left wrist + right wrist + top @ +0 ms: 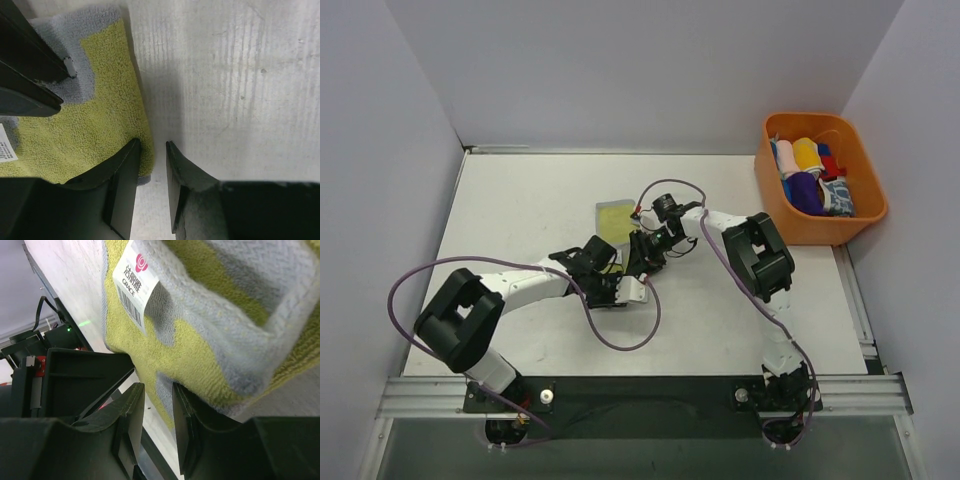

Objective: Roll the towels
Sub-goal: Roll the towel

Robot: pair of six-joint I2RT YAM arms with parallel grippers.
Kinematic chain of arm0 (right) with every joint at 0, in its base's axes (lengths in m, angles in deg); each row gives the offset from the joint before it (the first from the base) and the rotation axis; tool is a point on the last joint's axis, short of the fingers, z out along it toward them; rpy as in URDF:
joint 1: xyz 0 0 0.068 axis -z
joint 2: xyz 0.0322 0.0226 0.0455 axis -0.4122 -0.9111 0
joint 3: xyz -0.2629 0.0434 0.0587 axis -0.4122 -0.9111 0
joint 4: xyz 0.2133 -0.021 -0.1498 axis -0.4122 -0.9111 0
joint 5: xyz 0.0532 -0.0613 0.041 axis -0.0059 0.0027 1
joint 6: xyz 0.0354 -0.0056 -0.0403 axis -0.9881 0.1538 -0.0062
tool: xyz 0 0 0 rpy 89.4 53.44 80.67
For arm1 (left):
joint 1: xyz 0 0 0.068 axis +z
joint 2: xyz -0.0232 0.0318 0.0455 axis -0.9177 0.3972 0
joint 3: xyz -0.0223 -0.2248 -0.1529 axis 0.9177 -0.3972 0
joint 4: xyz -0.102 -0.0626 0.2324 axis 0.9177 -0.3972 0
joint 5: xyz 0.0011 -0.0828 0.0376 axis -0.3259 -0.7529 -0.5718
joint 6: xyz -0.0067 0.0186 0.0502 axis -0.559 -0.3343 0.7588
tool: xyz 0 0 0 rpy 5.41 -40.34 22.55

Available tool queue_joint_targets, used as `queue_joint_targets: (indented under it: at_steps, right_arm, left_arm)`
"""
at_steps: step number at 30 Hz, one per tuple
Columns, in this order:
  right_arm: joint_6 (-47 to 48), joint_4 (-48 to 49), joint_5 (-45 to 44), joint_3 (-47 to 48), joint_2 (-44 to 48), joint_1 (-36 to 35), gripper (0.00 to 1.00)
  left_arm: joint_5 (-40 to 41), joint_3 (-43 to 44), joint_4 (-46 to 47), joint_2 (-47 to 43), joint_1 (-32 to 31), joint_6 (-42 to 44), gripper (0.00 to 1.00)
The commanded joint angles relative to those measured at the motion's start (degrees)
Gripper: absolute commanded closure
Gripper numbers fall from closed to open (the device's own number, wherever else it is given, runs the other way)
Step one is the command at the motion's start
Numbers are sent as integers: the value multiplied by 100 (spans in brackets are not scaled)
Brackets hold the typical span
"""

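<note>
Arms are both bunched up over the middle of the table (520,220), meeting at the near edge of the yellow-green towel (616,216), which lies about centre, well apart from the orange basket (800,228) in the far right corner. From the top view only the far part of the towel shows, the rest sits under the two wrists. Right gripper (159,400) isn't clamped on it yet: its own camera shows the jaws still part open with the grey border running down between them, and the cloth there is lifted and folded over on itself, white tag (135,285) with the barcode facing the lens. Left gripper (152,165) is trickier: its jaws stand just a narrow slit apart right at the towel's corner, one finger (122,185) overlapping the pile and the other over bare table, and honestly one can't tell whether it has pinched any cloth or not. In that same view the other arm's black fingers (30,55) sit on the grey border at the next corner. Blue-and-white patterned towel (838,197) is over in the basket, tucked in with a bunch of other coloured rolled cloths (807,152)
</note>
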Motion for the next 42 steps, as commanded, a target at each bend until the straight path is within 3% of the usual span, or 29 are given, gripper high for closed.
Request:
queue_joint_targets:
  at_steps: [1,15,27,28,33,38,42]
  right_arm:
    - [44,-70,-114,-84,108,-4,70]
    - [27,-79,-88,-40,20,4,71]
    - [9,-96,-79,-57,11,22,71]
    - [18,-96,-79,-57,11,22,71]
    - [1,-61,-44,-198,484,31,76]
    - [-158,9,-79,232,995,118,76]
    - [-211,1,-79,777,697,172,76]
  left_arm:
    - [312,-85,401,86,-31,206,62]
    - [400,-112,357,-520,-163,74,56]
    - [444,11,269,208,-154,329,57]
    - [461,11,269,244,-154,338,58]
    - [58,161,-327,245,-146,618,84]
    - [-566,240,-1091,-2,-154,786,95]
    - [-1005,573,-1742,86,-137,691,99]
